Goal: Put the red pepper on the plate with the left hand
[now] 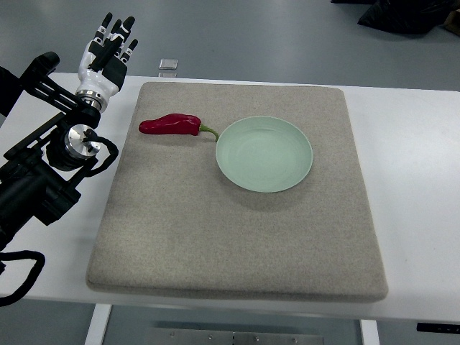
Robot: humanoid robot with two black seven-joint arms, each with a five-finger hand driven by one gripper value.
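On the mat: the pepper (171,124) lies flat near the far-left part of the mat (237,237), its length running left to right, red body to the left and green stem pointing right.
Pepper against plate: it sits just left of the plate (264,154); the stem tip comes right up to the plate's left rim, and whether it touches cannot be told. None of the red body is over the plate.
Plate: pale green, round, with nothing in it, right of the pepper and a little nearer the robot.
Left hand: the left hand (109,50) hangs left of the pepper and farther from the robot, off the mat's far-left corner, over the white table (410,144). Its fingers are straight and loosely spread, pointing away from the robot, and they hold nothing.
Right hand: not visible.
Step in hand: judged the very start, the approach. The pepper is ungrasped and the hand is well apart from it.
Next move calls for: bringing the hand rightward and toward the robot until it is over the red body, lowering it with fingers still apart, and closing across the pepper's width rather than on the thin stem.
After that: a short carry to the right, since the plate is so close.
Small block: a clear object (169,65) sits just past the table's far edge, clear of the likely path.
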